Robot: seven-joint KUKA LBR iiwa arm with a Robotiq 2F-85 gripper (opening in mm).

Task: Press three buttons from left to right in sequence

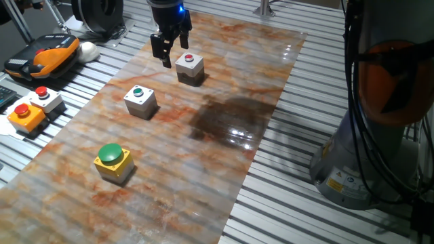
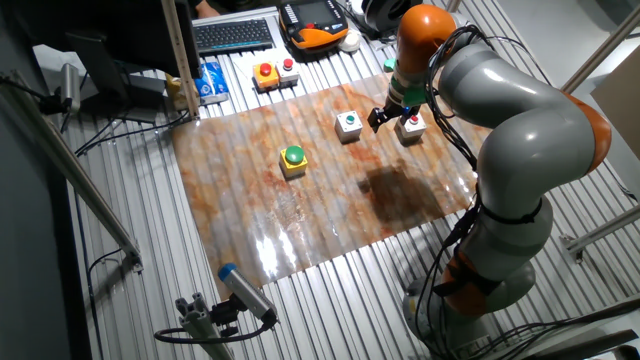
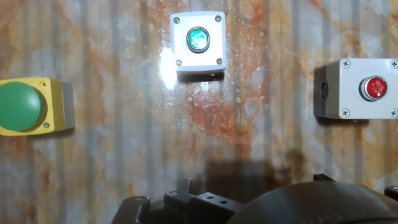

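The gripper (image 1: 167, 49), holding nothing with fingers wide apart, hangs top middle beside the red button box (image 1: 189, 67), ready to press 1 of 3.

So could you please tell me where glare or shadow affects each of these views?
One fixed view: a dark shadow and bright glare on the mat. The other fixed view: glare along the mat's near edge. Hand view: a hotspot beside the grey box with the green button, shadow low in frame.
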